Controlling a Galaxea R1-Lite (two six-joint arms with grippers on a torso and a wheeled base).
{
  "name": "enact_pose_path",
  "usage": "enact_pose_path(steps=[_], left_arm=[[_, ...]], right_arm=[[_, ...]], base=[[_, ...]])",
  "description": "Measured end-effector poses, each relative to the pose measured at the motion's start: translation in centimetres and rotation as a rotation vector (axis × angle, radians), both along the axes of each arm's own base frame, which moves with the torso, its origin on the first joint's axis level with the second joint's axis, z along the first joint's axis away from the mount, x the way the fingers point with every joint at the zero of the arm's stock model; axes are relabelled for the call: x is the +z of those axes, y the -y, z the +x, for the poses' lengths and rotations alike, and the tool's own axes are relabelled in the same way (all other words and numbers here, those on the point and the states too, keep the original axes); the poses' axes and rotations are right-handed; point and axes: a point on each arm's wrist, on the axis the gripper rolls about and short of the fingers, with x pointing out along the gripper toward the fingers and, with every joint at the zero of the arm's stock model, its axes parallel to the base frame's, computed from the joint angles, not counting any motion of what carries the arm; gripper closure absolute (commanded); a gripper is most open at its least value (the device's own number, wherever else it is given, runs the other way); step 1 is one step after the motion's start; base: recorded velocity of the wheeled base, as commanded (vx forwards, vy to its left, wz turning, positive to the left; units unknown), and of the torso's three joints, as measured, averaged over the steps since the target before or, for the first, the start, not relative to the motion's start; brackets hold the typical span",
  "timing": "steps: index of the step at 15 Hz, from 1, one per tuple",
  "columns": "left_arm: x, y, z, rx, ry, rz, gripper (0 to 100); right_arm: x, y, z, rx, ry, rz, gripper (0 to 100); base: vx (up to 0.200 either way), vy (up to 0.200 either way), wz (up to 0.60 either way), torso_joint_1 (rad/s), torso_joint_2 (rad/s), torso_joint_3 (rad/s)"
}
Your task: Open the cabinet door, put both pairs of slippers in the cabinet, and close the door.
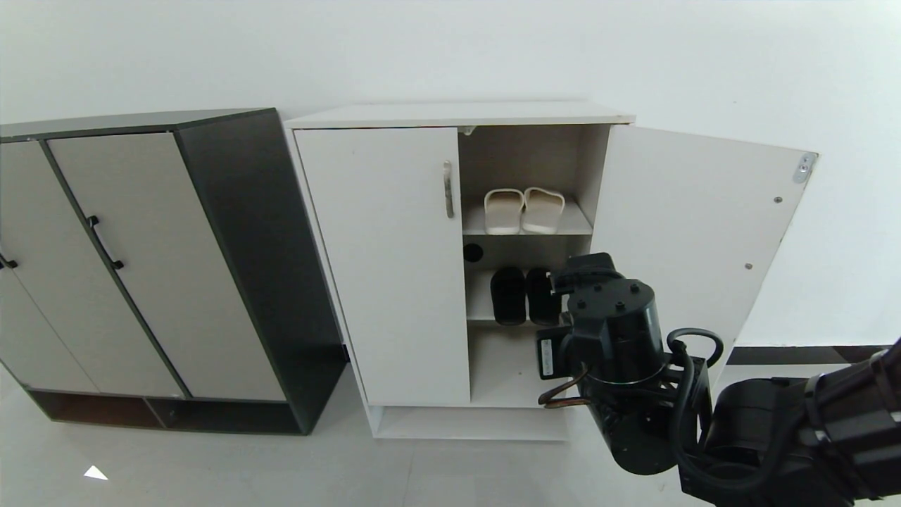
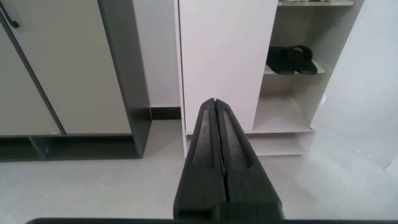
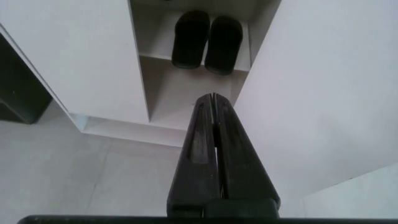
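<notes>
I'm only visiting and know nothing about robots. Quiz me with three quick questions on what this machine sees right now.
1. True or false: the white slippers sit on the shelf above the black slippers.
2. Pick one: the cabinet door on the robot's right is A) closed, B) swung open, C) lying on the floor.
3. Fill the gap: the right gripper has its fingers ____ and holds nothing.

Key: 1 true; 2 B; 3 shut.
</notes>
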Motion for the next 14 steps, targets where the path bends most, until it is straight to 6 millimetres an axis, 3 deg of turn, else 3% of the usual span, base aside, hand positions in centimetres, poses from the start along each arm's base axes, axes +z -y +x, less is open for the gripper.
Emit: enact_pose_path(steps=[3, 14], left_arm=[[0.04, 0.0, 0.0, 0.0, 0.003, 0.0, 100], [0.0, 0.0, 0.0, 0.0, 0.0, 0.0, 100]], right_arm=[[-0.07, 0.06, 0.09, -0.003, -0.001, -0.001, 100], [-0.27, 0.01, 0.21, -0.002, -0.006, -0.005, 100]], base=[[0.0, 0.0, 0.0, 0.013, -0.09, -0.127], [0.0, 0.0, 0.0, 0.1, -0.45, -0.334]])
